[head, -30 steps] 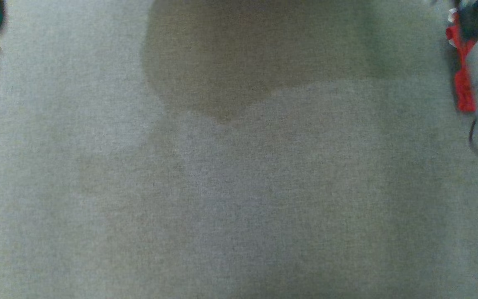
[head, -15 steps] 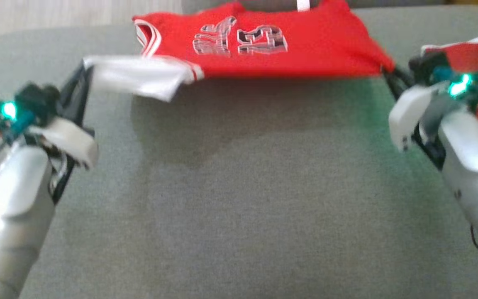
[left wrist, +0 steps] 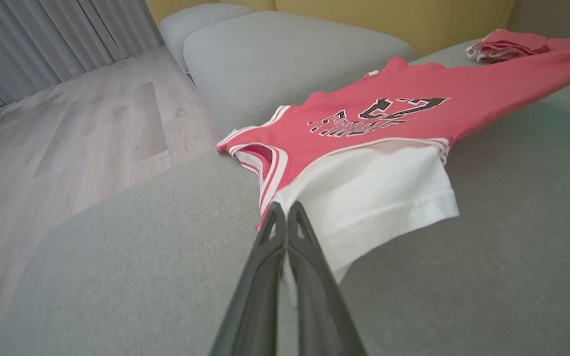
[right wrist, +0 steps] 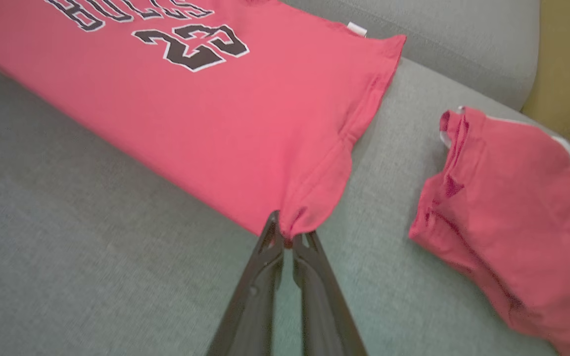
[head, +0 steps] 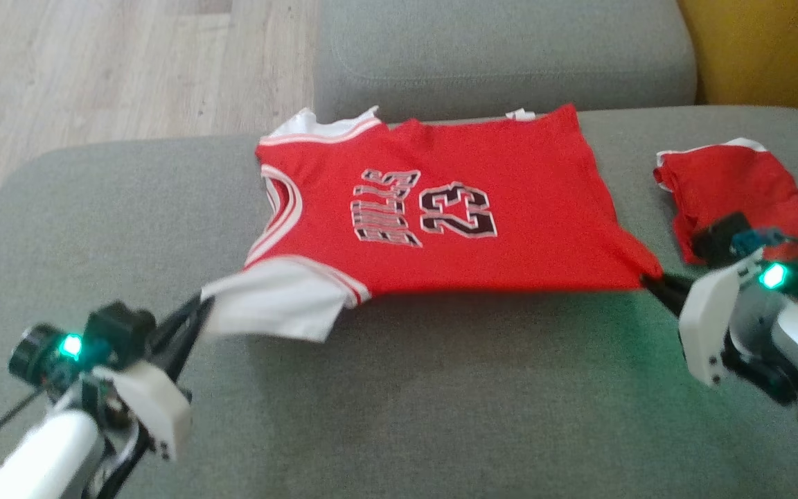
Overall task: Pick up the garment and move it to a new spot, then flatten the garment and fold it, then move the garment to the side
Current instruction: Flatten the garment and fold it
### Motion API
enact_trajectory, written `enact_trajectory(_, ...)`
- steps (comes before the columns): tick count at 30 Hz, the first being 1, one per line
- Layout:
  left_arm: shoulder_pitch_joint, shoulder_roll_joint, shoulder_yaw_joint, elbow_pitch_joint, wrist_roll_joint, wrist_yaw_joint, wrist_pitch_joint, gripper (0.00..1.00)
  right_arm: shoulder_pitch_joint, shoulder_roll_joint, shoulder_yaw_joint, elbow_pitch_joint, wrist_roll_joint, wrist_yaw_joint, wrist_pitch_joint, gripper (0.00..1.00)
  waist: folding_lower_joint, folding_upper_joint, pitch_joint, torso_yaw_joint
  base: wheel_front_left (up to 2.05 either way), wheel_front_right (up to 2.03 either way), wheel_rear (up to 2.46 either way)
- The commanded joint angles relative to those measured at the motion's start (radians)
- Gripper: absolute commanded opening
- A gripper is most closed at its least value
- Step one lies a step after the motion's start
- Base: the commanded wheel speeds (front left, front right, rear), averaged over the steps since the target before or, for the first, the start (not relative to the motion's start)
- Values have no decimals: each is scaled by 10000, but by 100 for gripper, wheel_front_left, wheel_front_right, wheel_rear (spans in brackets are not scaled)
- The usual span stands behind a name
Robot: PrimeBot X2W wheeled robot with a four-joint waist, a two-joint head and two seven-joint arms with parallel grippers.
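Grey sofa [head: 399, 416]: reaching apart, left claw [head: 199, 306] and right claw [head: 650, 281] pinch jersey [head: 510, 229] corners.

Bare sofa cushion [head: 399, 402] is lying open nearer the robot; the red jersey [head: 440, 215] and a folded red garment [head: 731, 187] are occupying the far side.

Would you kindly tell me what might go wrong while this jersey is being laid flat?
The left gripper holds the jersey just by its white sleeve, the right gripper by a small bunch of hem; either might slip. The hem corner sits near the other red garment, so a rightward pull could disturb it.
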Motion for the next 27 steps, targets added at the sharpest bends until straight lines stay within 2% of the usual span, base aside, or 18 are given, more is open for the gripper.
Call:
enact_trajectory(1, -83, 733, 495, -834, -159, 261, 294, 0, 166, -569, 68, -533, 318, -9, 195, 0, 3, -1, -180, 22, 0, 0, 0)
enact_trajectory(5, 944, 1343, 550, -2582, -559, 831, 1203, 0, 565, -1197, 161, -1546, 927, -9, 605, 0, 3, -1, -211, 28, 0, 0, 0)
enact_trajectory(12, 1039, 1528, 571, -3402, -645, 1167, 1749, 0, 465, -1231, -150, -1909, 895, -9, 728, 0, 3, -1, -7, -56, 0, 0, 0)
enact_trajectory(18, 424, 1373, 476, -3172, -570, 988, 2033, 0, 130, -968, -400, -1809, 673, -9, 789, 0, 3, -1, 425, -200, 0, 0, 0)
enact_trajectory(27, -1541, 1070, 206, -1796, -126, 148, 2554, 0, -645, -210, -629, -1196, 243, -9, 754, 0, 3, -1, 1281, -341, 0, 0, 0)
